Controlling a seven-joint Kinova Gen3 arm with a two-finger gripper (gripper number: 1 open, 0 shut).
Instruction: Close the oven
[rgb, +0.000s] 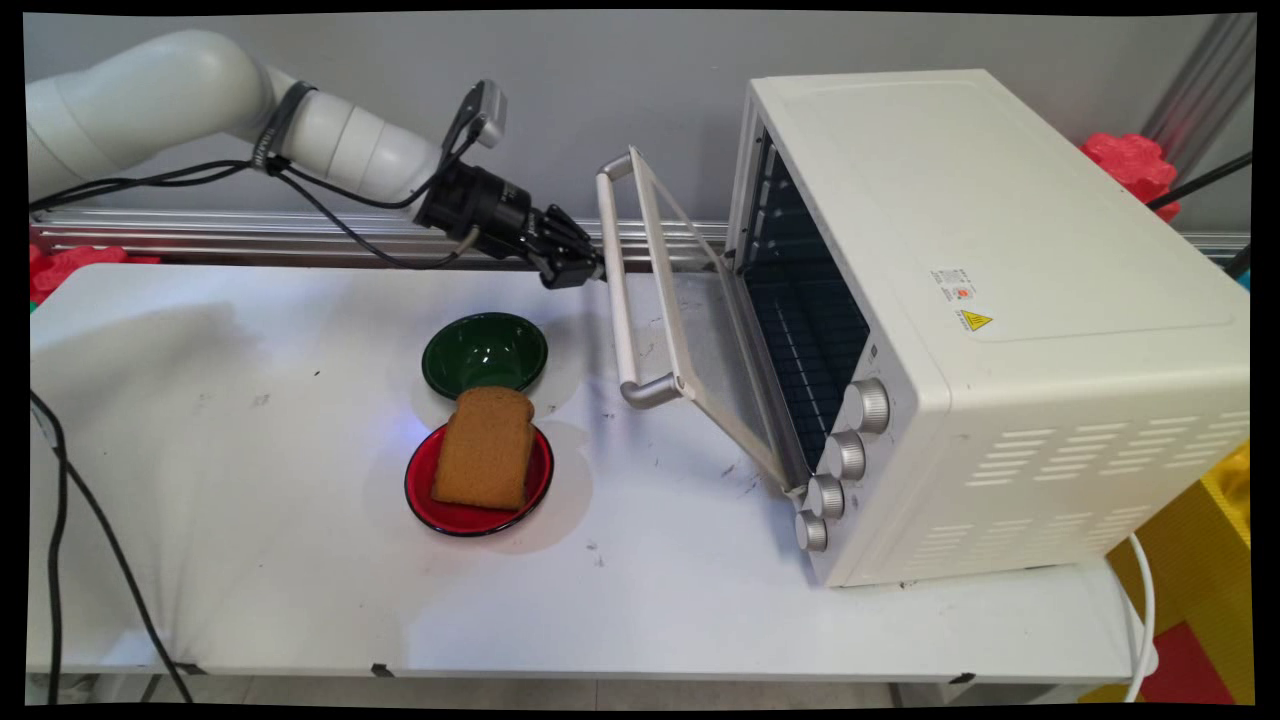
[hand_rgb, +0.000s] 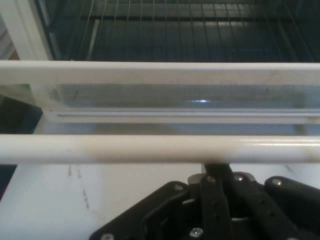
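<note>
A white toaster oven (rgb: 1000, 300) stands on the right of the table with its glass door (rgb: 700, 330) partly lowered. My black gripper (rgb: 582, 272) is shut, with nothing held, and its tip is against the left side of the door's white handle bar (rgb: 616, 290). In the hand view the handle bar (hand_rgb: 150, 149) crosses the picture just above my closed fingertips (hand_rgb: 216, 170), with the door's glass (hand_rgb: 175, 97) and the oven's wire rack (hand_rgb: 190, 30) beyond it.
A dark green bowl (rgb: 484, 352) sits on the table below my gripper. In front of it a slice of brown bread (rgb: 485, 447) lies on a red plate (rgb: 440, 505). Four silver knobs (rgb: 845, 455) line the oven's front.
</note>
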